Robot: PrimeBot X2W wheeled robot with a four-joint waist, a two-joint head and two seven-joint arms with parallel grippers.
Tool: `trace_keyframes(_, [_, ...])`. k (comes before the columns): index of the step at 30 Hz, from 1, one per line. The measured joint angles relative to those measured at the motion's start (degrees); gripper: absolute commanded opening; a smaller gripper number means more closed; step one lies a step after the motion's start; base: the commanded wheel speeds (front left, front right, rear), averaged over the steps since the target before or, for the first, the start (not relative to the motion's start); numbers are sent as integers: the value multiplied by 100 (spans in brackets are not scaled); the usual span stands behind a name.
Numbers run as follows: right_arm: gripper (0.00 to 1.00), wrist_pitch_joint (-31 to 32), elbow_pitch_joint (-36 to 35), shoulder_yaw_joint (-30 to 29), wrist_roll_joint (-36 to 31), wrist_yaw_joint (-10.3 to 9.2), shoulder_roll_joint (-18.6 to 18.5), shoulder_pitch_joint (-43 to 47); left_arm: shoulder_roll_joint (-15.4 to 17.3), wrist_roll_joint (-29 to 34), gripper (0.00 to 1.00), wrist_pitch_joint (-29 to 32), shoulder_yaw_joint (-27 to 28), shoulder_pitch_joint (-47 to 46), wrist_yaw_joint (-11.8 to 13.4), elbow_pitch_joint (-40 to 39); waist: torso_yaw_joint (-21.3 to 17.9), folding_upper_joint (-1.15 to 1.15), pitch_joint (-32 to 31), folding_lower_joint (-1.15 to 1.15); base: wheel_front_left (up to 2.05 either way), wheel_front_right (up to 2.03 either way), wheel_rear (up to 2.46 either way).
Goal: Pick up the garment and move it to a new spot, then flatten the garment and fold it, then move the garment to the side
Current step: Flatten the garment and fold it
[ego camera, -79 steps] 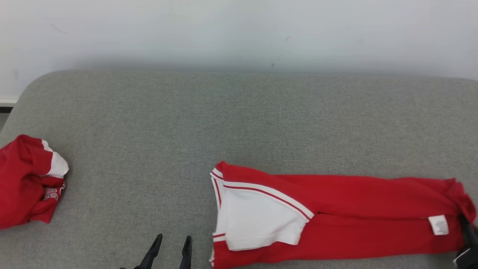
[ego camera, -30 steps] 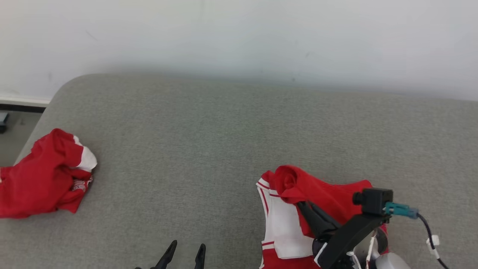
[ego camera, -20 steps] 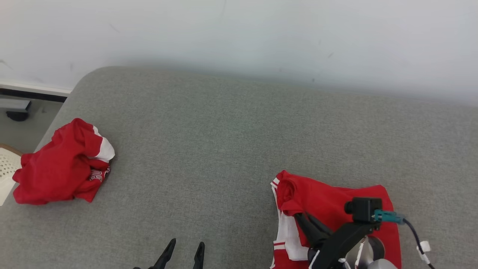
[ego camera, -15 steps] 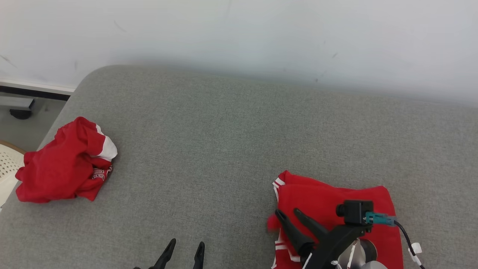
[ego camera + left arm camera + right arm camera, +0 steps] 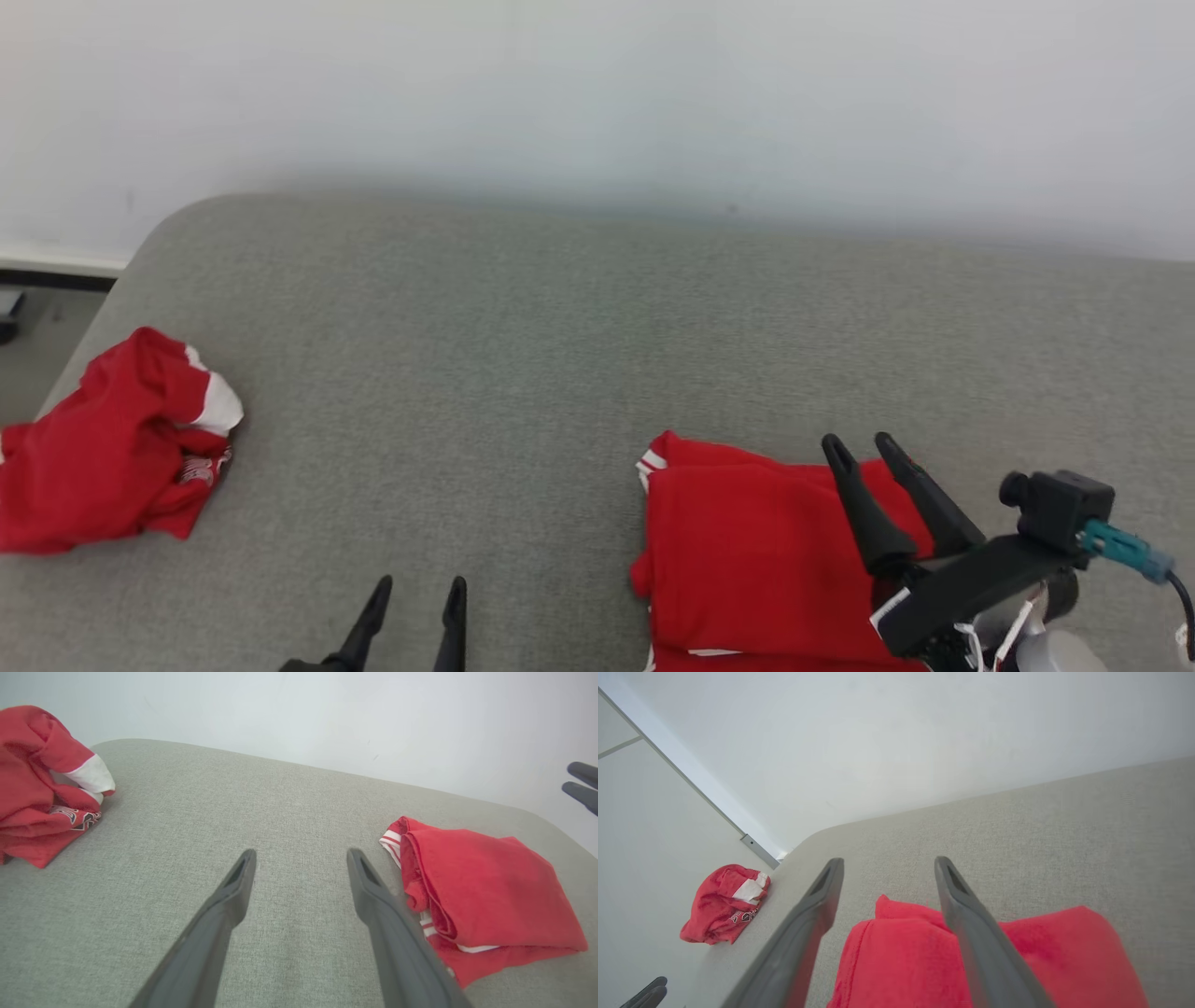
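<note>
At the left edge of the head view a crumpled red-and-white garment (image 5: 112, 448) is cut off, its print unreadable. Our left gripper (image 5: 420, 583) stands wide and empty over the grey woven cushion (image 5: 560, 327). At lower right the folded red garment (image 5: 747, 551) lies flat, partly hidden behind our right gripper (image 5: 856, 441), which is spread and holds nothing.

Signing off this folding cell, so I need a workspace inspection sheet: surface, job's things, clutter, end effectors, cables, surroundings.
Surface: grey fabric cushion.
Job's things: folded red garment, lying flat at right.
Clutter: crumpled red garment at left edge.
End effectors: left end effector open over bare cushion; right end effector open above folded red garment, empty.
Cables: dark cable with teal plug by right wrist camera.
Surroundings: white wall behind.
</note>
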Motion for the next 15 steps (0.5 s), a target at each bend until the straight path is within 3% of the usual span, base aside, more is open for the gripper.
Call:
trace_keyframes(10, [100, -820, 79, -188, -962, 0, -237, 361, -7, 275, 100, -55, 483, 157, 81, -168, -610, 0, -214, 0, 0, 0, 0])
trace_keyframes(15, [100, -1349, 458, -291, -1195, 0, -234, 679, -218, 513, 100, -57, 947, 403, -108, -198, -872, 0, -378, 0, 0, 0, 0])
